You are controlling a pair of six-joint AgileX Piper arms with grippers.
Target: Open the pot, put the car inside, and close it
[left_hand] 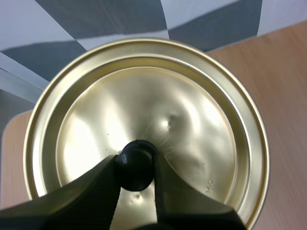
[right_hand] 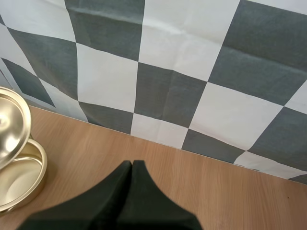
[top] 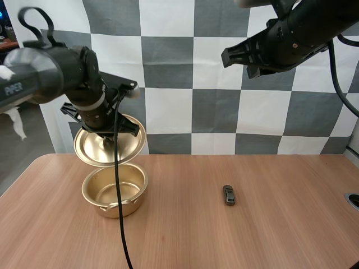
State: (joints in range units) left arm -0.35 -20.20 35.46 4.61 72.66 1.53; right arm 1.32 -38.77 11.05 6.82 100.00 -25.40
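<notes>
A gold pot [top: 115, 193] stands open on the table at the left, and it also appears in the right wrist view [right_hand: 19, 176]. Its gold lid [top: 110, 141] hangs tilted just above the pot's far rim. My left gripper [left_hand: 136, 165] is shut on the lid's black knob [left_hand: 136, 163], with the lid's gold top [left_hand: 144, 120] spread out behind it. A small dark toy car [top: 229, 195] lies on the table right of the middle. My right gripper [right_hand: 132, 165] is high above the table at the upper right [top: 227, 56], its fingers together as one dark wedge, holding nothing.
The wooden table [top: 185, 235] has bare room around the car and in front of the pot. A round metal fitting [top: 353, 200] sits at the table's right edge.
</notes>
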